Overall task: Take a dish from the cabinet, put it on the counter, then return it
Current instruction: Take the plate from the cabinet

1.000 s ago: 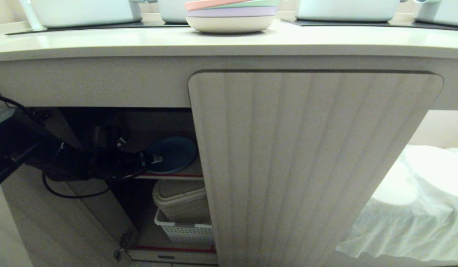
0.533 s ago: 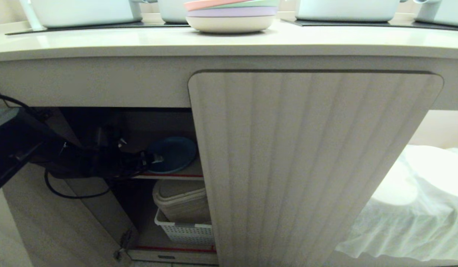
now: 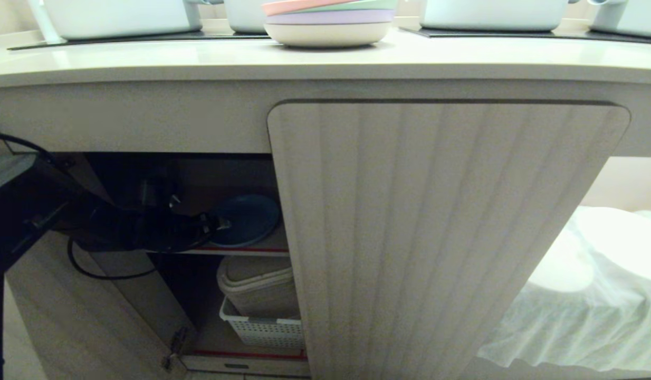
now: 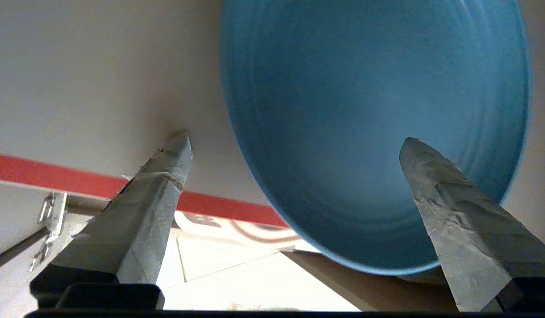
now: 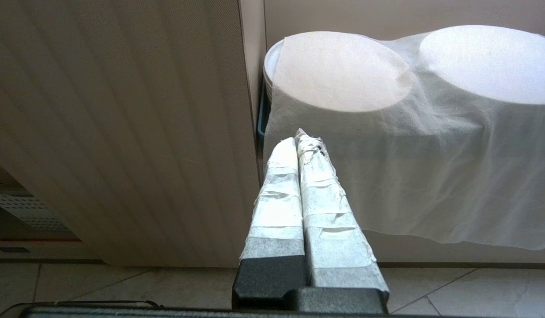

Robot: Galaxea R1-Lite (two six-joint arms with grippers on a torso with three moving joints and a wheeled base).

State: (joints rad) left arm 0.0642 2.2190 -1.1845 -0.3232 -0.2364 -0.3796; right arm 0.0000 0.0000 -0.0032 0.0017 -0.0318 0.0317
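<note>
Dish: the blue dish (image 3: 246,219) lies on the inner shelf (image 3: 241,249) of the cabinet (image 3: 441,232), near its front edge.
Left gripper (image 4: 294,145): fingers wide apart, astride the dish rim, nothing clamped.
Right gripper (image 5: 302,141): fingers together, parked low beside the cabinet door.
Risk: one finger could push the dish deeper instead of pinching its thin rim.

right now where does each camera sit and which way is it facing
Head view: high on the robot, looking forward and down at the counter and open cabinet; left arm enters from the left.
Left wrist view: behind the open left end effector, facing the blue dish on the shelf.
Right wrist view: behind the shut right end effector, facing the cabinet door and a white cloth.
Head and left wrist share the dish.
</note>
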